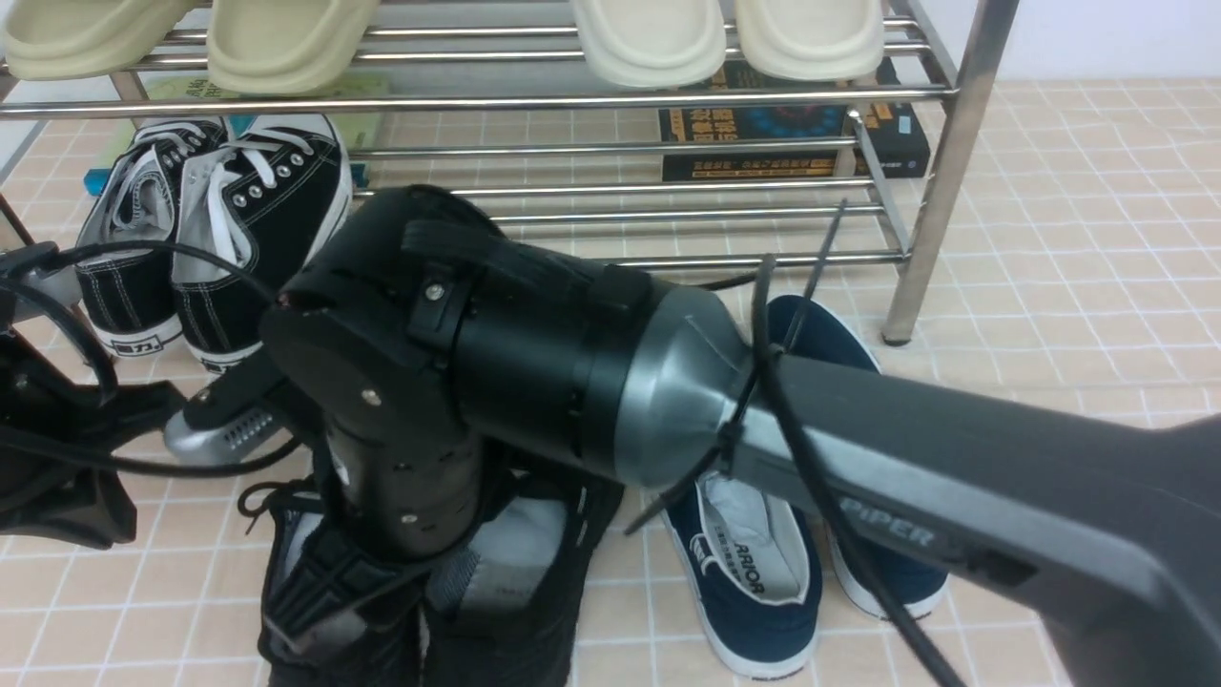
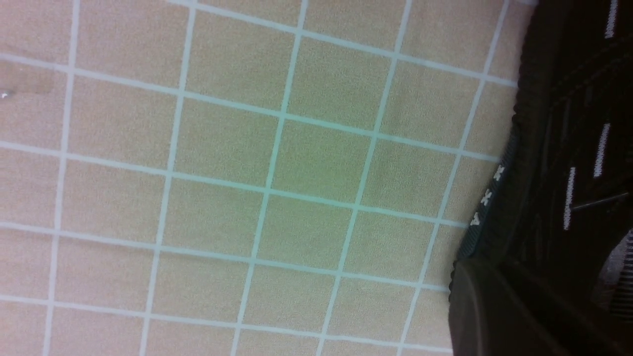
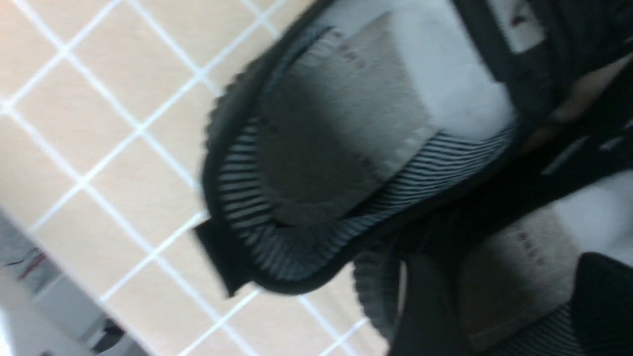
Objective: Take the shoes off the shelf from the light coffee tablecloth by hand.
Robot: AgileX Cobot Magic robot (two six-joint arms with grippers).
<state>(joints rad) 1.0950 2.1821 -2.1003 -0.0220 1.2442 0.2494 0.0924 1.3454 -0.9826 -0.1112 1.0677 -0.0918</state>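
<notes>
Filling most of the front view, the right arm (image 1: 858,458) reaches across and bends its wrist downward. Its gripper (image 1: 372,572) points into the two black knit shoes (image 1: 534,611), with the fingertips out of sight among the collars. In the blurred right wrist view two dark fingers (image 3: 425,306) stand well apart with only a grey insole showing between them, so the pincer is spread and clamps nothing.

Both shoes sit side by side on the light coffee tablecloth (image 1: 1097,286), off the shelf (image 1: 940,191) and in front of its left half. Their toes are hidden behind the arm and their heels are cut off by the frame edge.

One left gripper (image 1: 111,521) lies low just in front of the shelf's left end, partly cut off by the frame edge. It is closed, and its wrist view shows cloth and a shoe's dashed side (image 2: 568,148).

Two black canvas sneakers (image 1: 248,248) stand on the shelf's lowest tier at its left end. Two navy slip-ons (image 1: 754,582) lie in front of its right post, partly behind the arm. Four cream slippers (image 1: 649,33) sit on an upper tier, cropped by the frame edge. One dark book (image 1: 763,124) lies behind the rods.
</notes>
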